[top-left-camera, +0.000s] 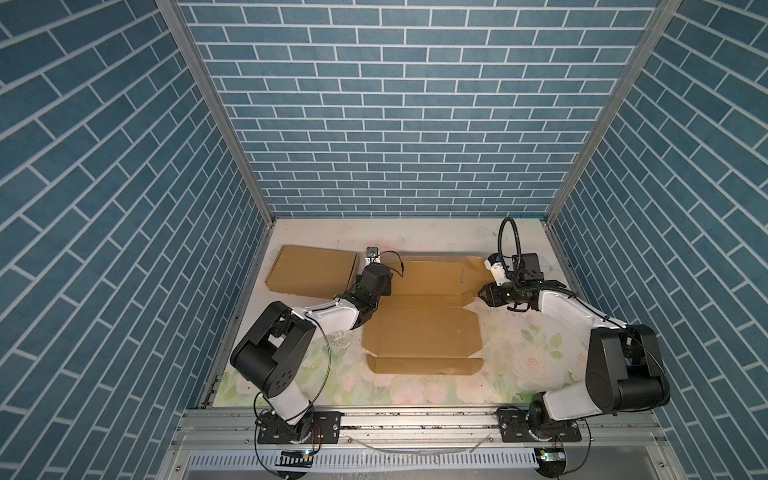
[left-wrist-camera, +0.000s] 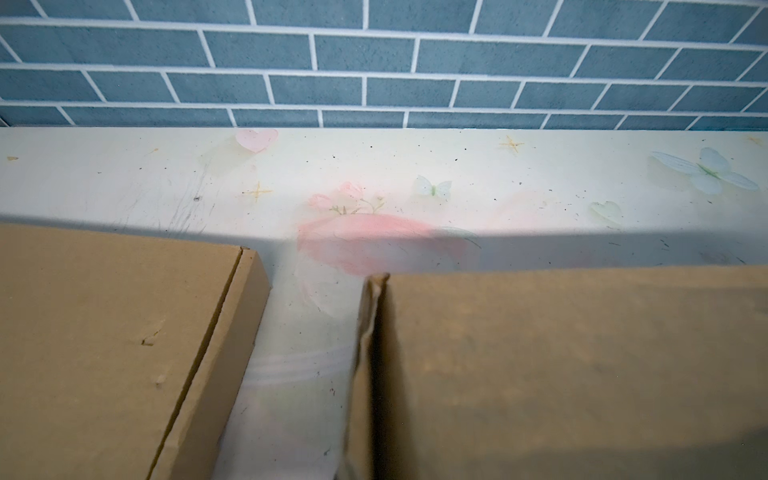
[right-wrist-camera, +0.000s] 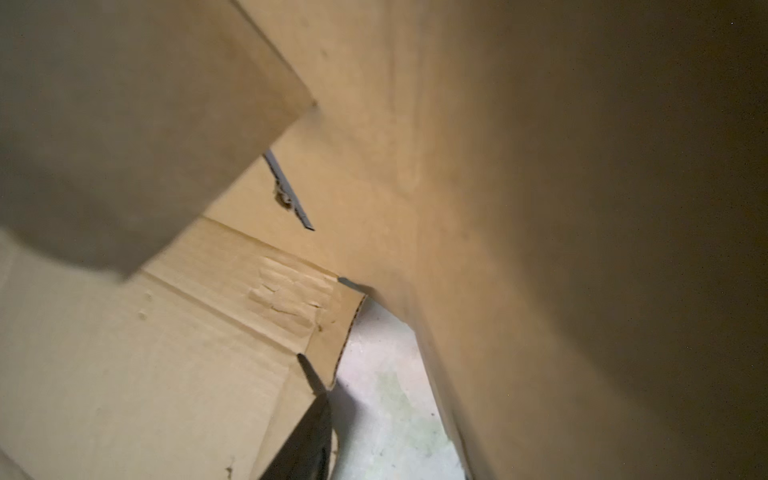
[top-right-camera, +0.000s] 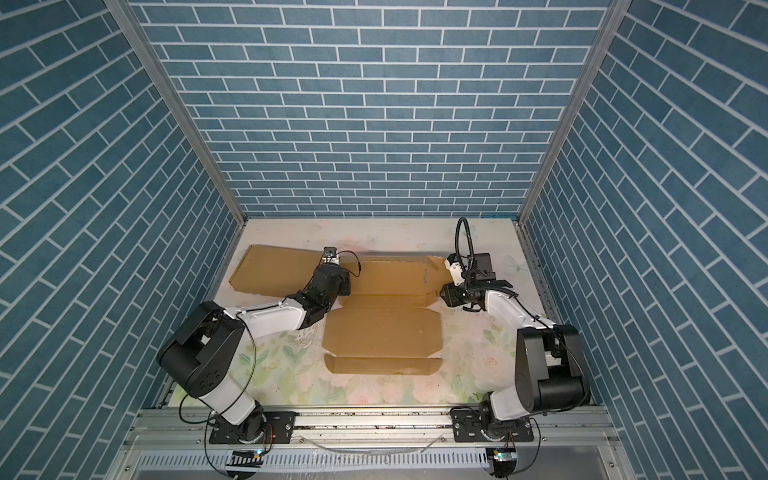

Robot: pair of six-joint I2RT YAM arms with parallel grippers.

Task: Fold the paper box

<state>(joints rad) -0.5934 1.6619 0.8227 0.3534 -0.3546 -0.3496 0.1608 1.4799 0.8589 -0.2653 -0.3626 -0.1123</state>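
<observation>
Paper box (top-left-camera: 419, 332) opened flat, far end tilted up
I'm seeing its long axis running 12 to 6. The left gripper (top-left-camera: 380, 284) is sitting shut at 9; I can't tell the right gripper's (top-left-camera: 484, 293) gap at 3.

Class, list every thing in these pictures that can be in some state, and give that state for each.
paper box, unfolded; near panels lying flat, far panel lifted.
second box, folded shut, lying flat.
left tool, shut, at the paper box's left end; whether it grips the box is hidden.
right tool, at the paper box's right edge; open or shut is unclear.
</observation>
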